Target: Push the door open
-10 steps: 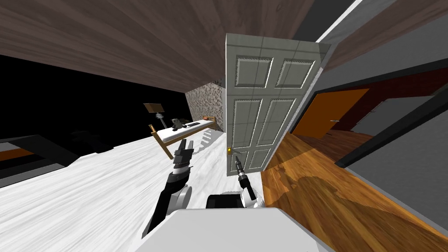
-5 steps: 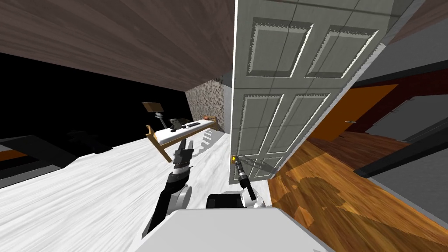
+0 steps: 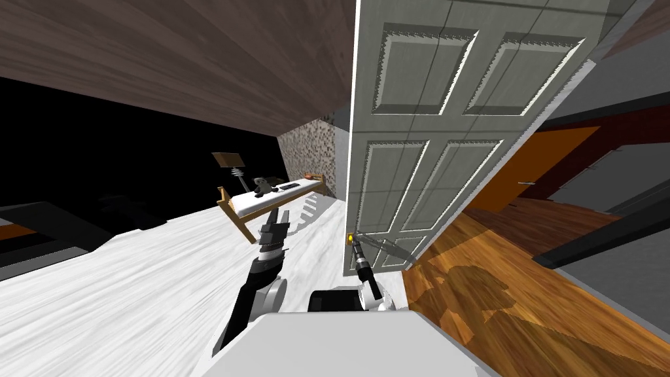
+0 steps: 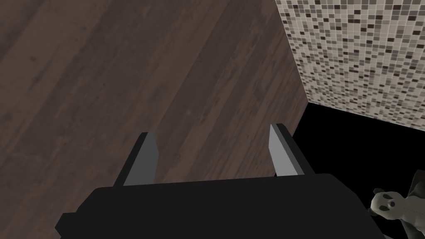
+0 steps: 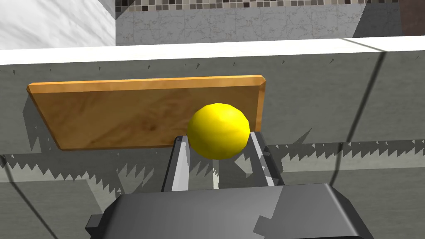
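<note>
A grey panelled door stands ajar just ahead of me, with its free edge toward me. A yellow round knob sits low on that edge, on a wooden backplate. My right gripper reaches up to it. In the right wrist view the two fingers press the sides of the knob, so the right gripper is shut on it. My left gripper is raised to the left of the door, and its fingers stand open with nothing between them.
A low wooden bed with a small toy figure and a lamp stand on the white floor to the left. A wooden floor runs past the door on the right toward an orange door.
I have moved closer, so the door now looms larger. My right gripper's fingers have closed onto the yellow knob. The left arm has not moved.
</note>
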